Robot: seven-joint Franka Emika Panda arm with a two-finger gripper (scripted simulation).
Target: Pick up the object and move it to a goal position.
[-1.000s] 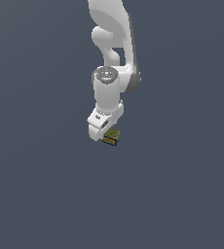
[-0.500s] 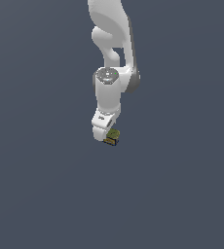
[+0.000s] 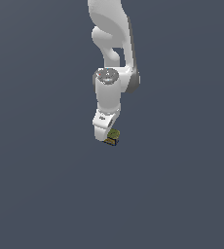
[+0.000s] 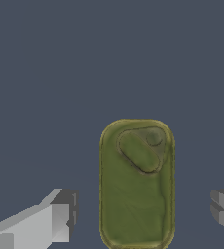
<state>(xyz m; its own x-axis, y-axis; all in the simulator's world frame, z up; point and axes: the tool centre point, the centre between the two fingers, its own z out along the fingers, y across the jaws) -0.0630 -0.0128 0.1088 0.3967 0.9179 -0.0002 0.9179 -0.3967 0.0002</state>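
The object [image 4: 136, 185] is a small rounded block with an olive-green top and an oval mark on it. It rests on the flat dark grey floor. In the wrist view it lies between the two fingers, with a gap on each side. One grey fingertip [image 4: 55, 219] and the other fingertip [image 4: 223, 209] are both apart from it. My gripper [image 4: 139, 214] is open and holds nothing. In the exterior view the white gripper [image 3: 107, 133] hangs straight down from the arm, right over the object [image 3: 114, 136], partly hiding it.
The white arm [image 3: 111, 58] comes down from the top of the exterior view. Plain dark grey floor [image 3: 46, 185] surrounds the object on all sides, with no other items in sight.
The gripper has sunk a little lower over the object and covers more of it. The object has stayed where it was.
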